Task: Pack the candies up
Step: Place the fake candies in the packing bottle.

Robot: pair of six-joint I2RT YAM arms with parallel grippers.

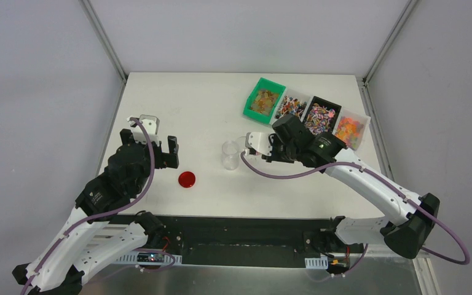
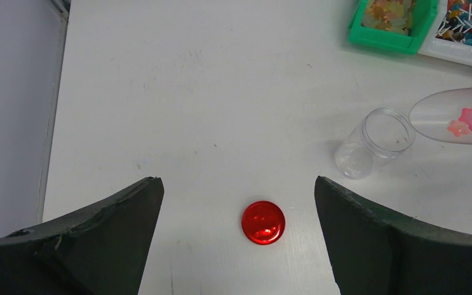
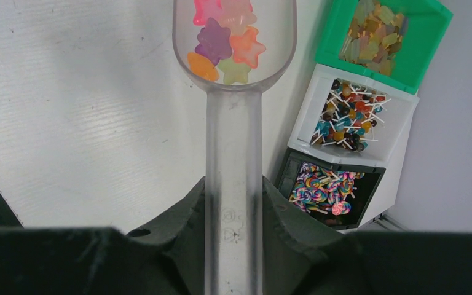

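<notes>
Several star-shaped candies in pink, purple, orange and yellow lie in the bowl of a clear plastic scoop. My right gripper is shut on the scoop's handle. The scoop hovers level, with its tip just right of the open clear jar. In the left wrist view the scoop nearly touches the jar at its rim. My left gripper stands wide open and holds nothing, above the flat red lid. More candies fill the bins at the back right.
Four bins stand in a row at the back right: green, white, black and clear. The red lid lies left of the jar, near the left gripper.
</notes>
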